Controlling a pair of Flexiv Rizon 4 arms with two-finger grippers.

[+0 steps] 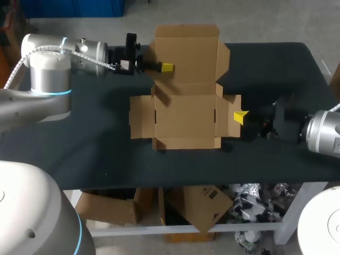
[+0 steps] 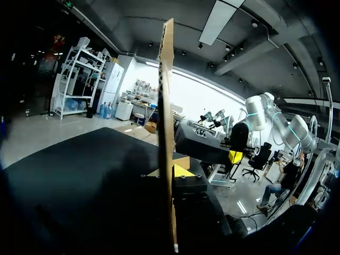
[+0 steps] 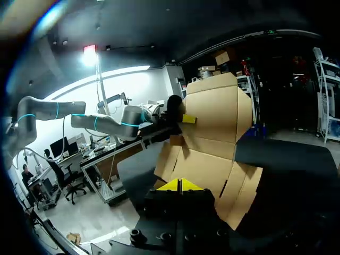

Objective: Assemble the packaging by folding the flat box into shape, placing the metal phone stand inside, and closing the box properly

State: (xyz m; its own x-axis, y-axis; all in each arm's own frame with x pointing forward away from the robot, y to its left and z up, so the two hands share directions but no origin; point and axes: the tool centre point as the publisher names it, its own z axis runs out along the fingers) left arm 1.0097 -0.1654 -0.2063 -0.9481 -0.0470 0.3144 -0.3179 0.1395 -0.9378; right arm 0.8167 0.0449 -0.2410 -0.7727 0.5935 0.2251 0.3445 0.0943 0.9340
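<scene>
The left gripper [image 1: 167, 67] is clamped on the cardboard box [image 1: 186, 119], at the left edge of its lid panel [image 1: 186, 53]. From the left wrist view that panel stands on edge right through the middle of the gripper, with one yellow tip [image 2: 180, 171] flat against its face. The other tip is lost behind the card. The left arm comes in from the far left corner and lies low over the table [image 1: 95, 143].

The lid panel is lifted up off the table at the far side of the box. From the right wrist view it rises tall and nearly upright behind the flat part.

The right gripper [image 1: 241, 116] has its two yellow tips pressed together with only a thin seam between them. They sit in the air, clear of the outer edge of the right side flap [image 1: 229, 114]. The edge of the flap is neither pinched in that seam nor touched. The right arm reaches in from the right, low and level with the table.

The rest of the box is unfolded in the middle of the dark table. Its base is flat, the left side flap [image 1: 142, 117] is spread outward, and a narrow front flap [image 1: 186, 142] lies along the near edge.
</scene>
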